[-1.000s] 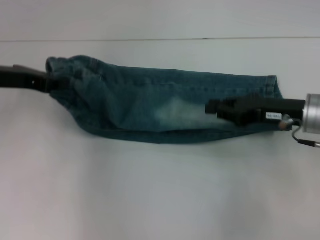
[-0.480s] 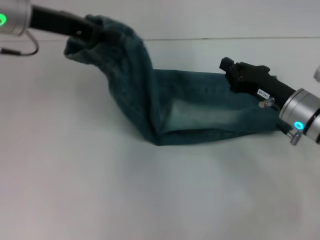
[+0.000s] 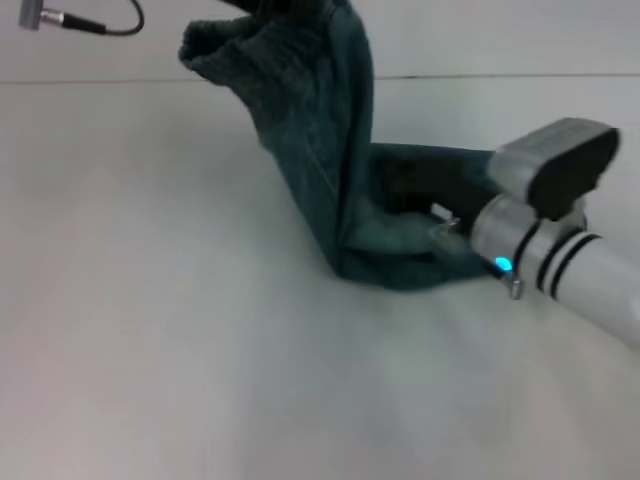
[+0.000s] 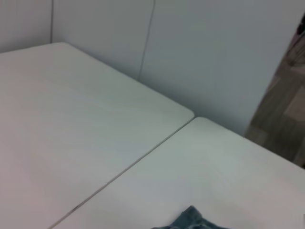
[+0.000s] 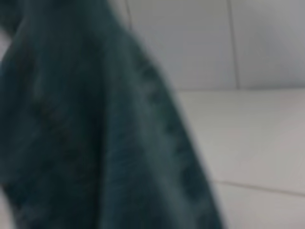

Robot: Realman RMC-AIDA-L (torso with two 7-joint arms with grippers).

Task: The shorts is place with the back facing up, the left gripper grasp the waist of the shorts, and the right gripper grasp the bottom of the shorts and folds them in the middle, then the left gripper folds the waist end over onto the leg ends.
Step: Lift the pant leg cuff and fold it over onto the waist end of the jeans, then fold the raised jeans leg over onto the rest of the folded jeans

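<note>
The left gripper's fingers are closed at the head view's top edge, and the right gripper's (image 3: 425, 215) are lying behind its cuff, so the state of the right pair cannot be told. The white desk (image 3: 180, 350) is carrying the shorts (image 3: 340, 190), legs lying right, waist (image 3: 225, 45) rising far left.

No readable text, label, brand, number or sign shows in any of the views.
</note>
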